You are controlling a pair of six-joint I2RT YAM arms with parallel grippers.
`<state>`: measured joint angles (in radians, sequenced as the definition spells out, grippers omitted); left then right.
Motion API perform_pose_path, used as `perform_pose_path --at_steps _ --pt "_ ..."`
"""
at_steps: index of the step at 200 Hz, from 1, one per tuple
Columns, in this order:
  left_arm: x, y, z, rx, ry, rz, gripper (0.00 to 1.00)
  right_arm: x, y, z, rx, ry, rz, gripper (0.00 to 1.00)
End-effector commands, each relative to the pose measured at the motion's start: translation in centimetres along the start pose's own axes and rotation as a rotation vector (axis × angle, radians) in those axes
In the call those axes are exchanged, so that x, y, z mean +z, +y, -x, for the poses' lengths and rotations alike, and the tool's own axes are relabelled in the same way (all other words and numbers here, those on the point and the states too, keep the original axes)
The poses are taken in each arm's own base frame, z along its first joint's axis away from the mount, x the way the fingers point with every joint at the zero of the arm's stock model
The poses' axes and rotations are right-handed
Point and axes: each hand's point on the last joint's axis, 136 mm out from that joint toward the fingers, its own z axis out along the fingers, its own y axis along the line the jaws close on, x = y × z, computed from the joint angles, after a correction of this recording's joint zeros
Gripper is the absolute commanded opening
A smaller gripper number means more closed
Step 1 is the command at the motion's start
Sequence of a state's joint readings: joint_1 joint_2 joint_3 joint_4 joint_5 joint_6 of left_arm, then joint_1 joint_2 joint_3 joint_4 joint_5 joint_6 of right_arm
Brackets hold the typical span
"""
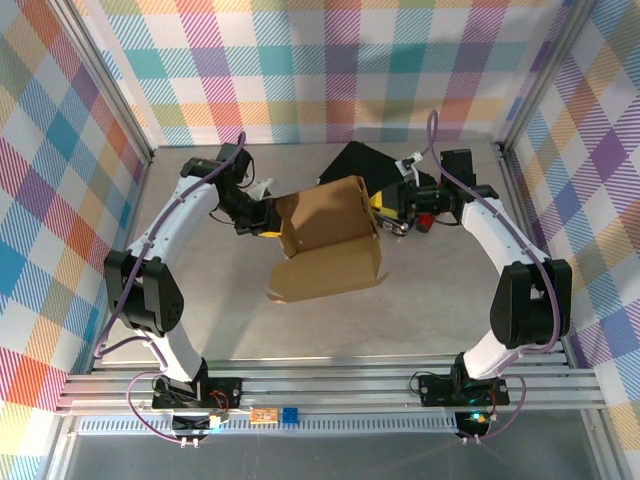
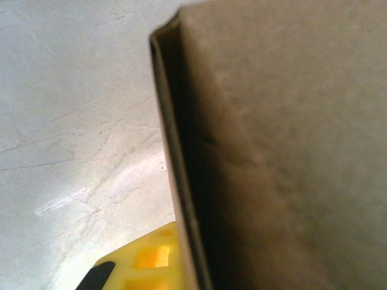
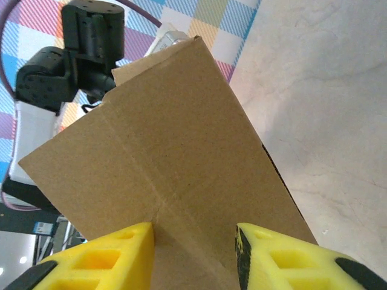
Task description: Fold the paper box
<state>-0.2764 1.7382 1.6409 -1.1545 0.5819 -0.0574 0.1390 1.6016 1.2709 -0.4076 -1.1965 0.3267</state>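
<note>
Currently one paper box (image 1: 330, 235), brown cardboard and partly folded, is held tilted above the table (image 1: 220, 320) between two grippers. At the box's left edge, the left gripper (image 1: 265, 217) is closed tight on the cardboard wall. Its wrist view shows one yellow finger (image 2: 142, 264) pressed against that thin edge of the box (image 2: 284, 151). At the box's right edge, the right gripper (image 1: 388, 215) is partly open. From its wrist camera, the gripper (image 3: 193, 232) has its two yellow fingers apart with a creased corner of the box (image 3: 163, 157) between them; whether they press it I cannot tell. One black case (image 1: 360, 160) lies just behind the box
</note>
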Motion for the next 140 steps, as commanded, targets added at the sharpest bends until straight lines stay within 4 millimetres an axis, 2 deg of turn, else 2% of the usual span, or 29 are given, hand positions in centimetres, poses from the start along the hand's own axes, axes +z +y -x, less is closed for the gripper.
perform_pose_path --at_steps 1,63,140 --pt "-0.9 -1.4 0.0 0.022 -0.007 -0.051 0.00 0.3 0.2 0.3 -0.078 0.005 -0.060 0.41" --pt "-1.3 -1.9 -0.2 0.036 -0.018 -0.065 0.00 1.8 -0.8 0.4 -0.172 0.038 -0.207 0.50" --pt "-1.8 -2.4 -0.4 0.053 -0.035 -0.078 0.00 3.4 -2.3 1.0 -0.275 0.069 -0.383 0.51"
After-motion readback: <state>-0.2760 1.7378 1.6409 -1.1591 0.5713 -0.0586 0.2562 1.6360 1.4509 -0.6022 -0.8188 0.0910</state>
